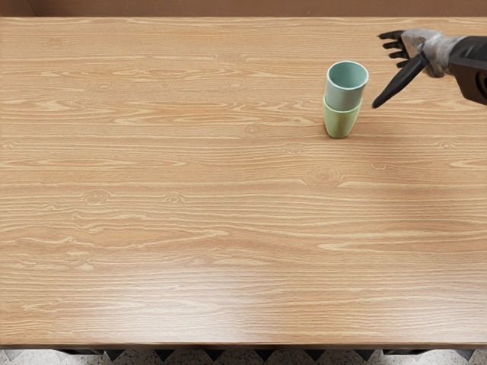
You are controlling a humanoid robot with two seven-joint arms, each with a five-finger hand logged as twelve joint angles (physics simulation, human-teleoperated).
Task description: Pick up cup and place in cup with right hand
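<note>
My right hand (392, 70) comes in from the right edge at the upper right, its fingers spread and holding nothing. Just left of it, and apart from its thumb, a teal cup (345, 95) stands upright with its lower part inside a light green cup (339, 123). The green cup rests on the table, and the teal cup's open rim faces up. The part of the teal cup within the green one is hidden.
The wooden table (205, 182) fills most of the view. Its front edge runs along the bottom, with a patterned floor beyond, and a brown surface lies past the back edge.
</note>
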